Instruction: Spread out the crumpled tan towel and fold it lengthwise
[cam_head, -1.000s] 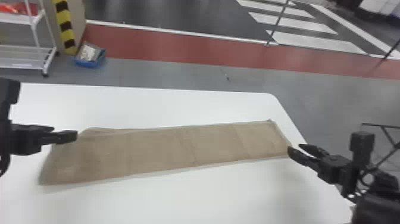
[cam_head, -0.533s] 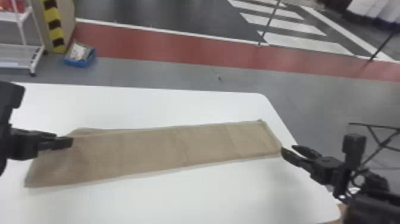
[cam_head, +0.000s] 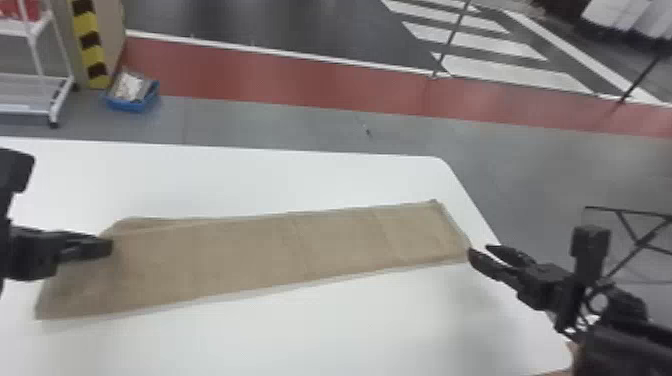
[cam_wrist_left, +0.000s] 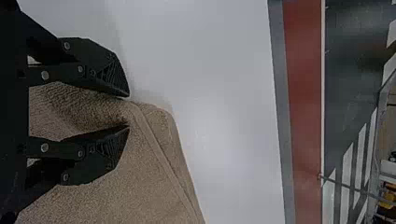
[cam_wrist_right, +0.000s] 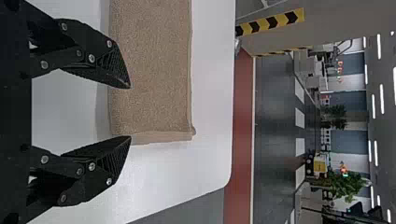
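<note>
The tan towel (cam_head: 260, 250) lies as a long flat strip across the table, its left end wider, with a folded layer along the far edge there. My left gripper (cam_head: 108, 247) is over that left part. In the left wrist view, a raised fold of towel (cam_wrist_left: 154, 182) runs between the parted fingertips of the left gripper (cam_wrist_left: 129, 111). At the strip's right end, beside its near corner, is my right gripper (cam_head: 478, 250), open. The right wrist view has the right gripper (cam_wrist_right: 130, 112) with fingers wide apart near the towel's end (cam_wrist_right: 152, 84), holding nothing.
The white table (cam_head: 380, 320) has bare surface in front of and behind the towel, and its right edge passes close to the right gripper. On the floor beyond stand a blue bin (cam_head: 131, 95) and a white rack (cam_head: 62, 100).
The head view has shifted, so the table and towel appear farther left. Relative to the towel, the left gripper has moved slightly inward from its left end. The towel's shape looks much the same.
</note>
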